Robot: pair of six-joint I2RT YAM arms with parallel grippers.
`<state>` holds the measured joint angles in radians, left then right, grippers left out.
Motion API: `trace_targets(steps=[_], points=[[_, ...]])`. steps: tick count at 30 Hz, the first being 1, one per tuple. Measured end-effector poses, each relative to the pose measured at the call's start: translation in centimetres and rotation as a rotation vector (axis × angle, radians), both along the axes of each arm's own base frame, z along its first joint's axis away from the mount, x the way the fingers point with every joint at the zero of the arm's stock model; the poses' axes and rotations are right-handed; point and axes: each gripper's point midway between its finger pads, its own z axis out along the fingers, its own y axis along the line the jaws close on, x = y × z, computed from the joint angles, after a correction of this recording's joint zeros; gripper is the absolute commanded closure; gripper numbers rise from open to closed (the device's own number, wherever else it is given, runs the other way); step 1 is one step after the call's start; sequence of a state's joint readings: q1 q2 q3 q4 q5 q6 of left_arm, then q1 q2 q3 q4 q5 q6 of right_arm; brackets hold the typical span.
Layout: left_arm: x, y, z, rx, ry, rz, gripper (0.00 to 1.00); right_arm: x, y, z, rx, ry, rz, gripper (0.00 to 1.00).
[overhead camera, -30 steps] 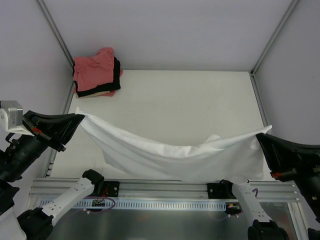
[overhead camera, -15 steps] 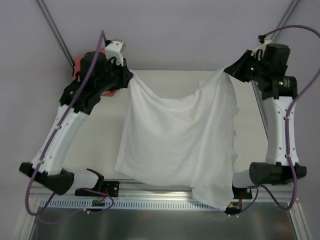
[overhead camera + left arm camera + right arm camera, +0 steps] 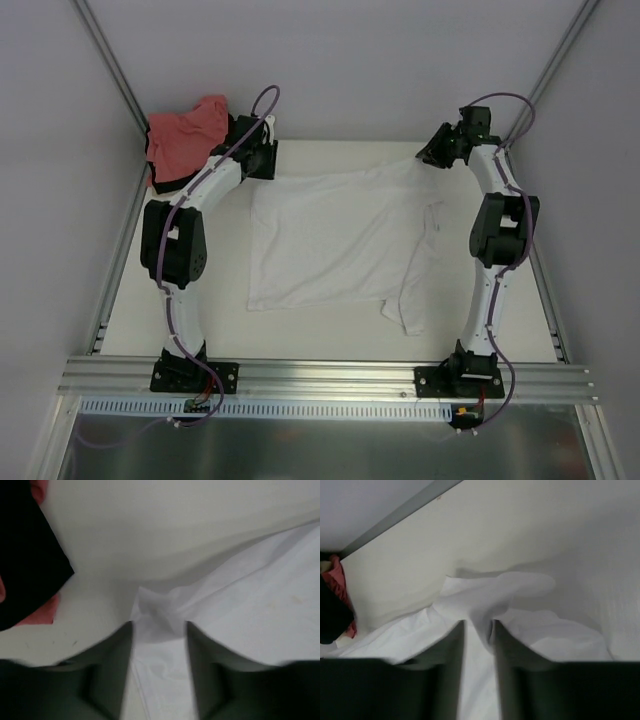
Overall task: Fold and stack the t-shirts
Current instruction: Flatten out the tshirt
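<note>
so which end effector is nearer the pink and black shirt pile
Left. The left end effector is right beside the pile; the right end effector is across the white t-shirt, at the far right.

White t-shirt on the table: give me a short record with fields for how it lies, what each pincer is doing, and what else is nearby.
shirt: white t-shirt spread on the table, mostly flat, right side rumpled
left pincer: at the far left corner, cloth bunched between its fingers, grip unclear
right pincer: at the far right corner, cloth between its fingers, grip unclear
nearby: salmon-pink shirt pile, far left corner
</note>
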<state>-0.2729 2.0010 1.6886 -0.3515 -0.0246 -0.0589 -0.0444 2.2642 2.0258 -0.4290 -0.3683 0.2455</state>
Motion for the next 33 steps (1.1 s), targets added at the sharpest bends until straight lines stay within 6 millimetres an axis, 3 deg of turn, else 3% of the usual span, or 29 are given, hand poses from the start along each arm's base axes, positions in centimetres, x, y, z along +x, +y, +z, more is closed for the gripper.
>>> trace_targets(steps=[1,2,5,7,10,13,15,18,21,24,27,30,33], points=[[0.9,0.2,0.1,0.020,-0.024,0.006,0.01,0.8,0.0,-0.6,0.004,-0.008,-0.002,0.12],[1.6,0.5,0.4,0.034,-0.050,0.019,0.01,1.3,0.0,-0.8,0.000,-0.027,0.004,0.03],[3.4,1.4,2.7,0.056,-0.179,0.074,0.01,2.1,-0.2,-0.1,-0.017,-0.098,0.012,0.01],[2.6,2.3,3.9,0.054,-0.259,0.111,0.01,1.5,-0.3,1.2,-0.043,-0.147,0.015,0.00],[-0.7,3.5,6.2,0.027,-0.327,0.149,0.01,-0.8,-0.4,4.2,-0.082,-0.204,0.021,0.00],[-3.1,3.2,10.6,-0.087,-0.398,0.163,0.01,-4.8,0.1,9.3,-0.108,-0.287,0.020,0.01],[-4.8,1.8,13.3,-0.208,-0.422,0.139,0.02,-7.3,0.9,12.3,-0.114,-0.342,0.026,0.00],[-7.5,-1.1,13.6,-0.365,-0.372,0.065,0.01,-11.5,3.1,14.7,-0.096,-0.395,0.065,0.01],[-10.5,-3.8,9.2,-0.466,-0.206,0.009,0.01,-15.6,5.1,12.3,-0.064,-0.341,0.122,0.00],[-13.7,-5.1,2.7,-0.495,0.005,0.005,0.01,-18.5,5.5,6.7,-0.042,-0.185,0.141,0.01],[-16.9,-5.2,-2.4,-0.505,0.179,0.031,0.01,-21.7,5.4,0.8,-0.025,0.004,0.145,0.00],[-18.5,-5.4,-4.5,-0.510,0.259,0.048,0.01,-24.1,5.6,-2.8,-0.001,0.135,0.147,0.01],[-19.1,-6.1,-4.9,-0.530,0.280,0.040,0.01,-25.7,5.7,-4.4,0.015,0.204,0.145,0.01]])
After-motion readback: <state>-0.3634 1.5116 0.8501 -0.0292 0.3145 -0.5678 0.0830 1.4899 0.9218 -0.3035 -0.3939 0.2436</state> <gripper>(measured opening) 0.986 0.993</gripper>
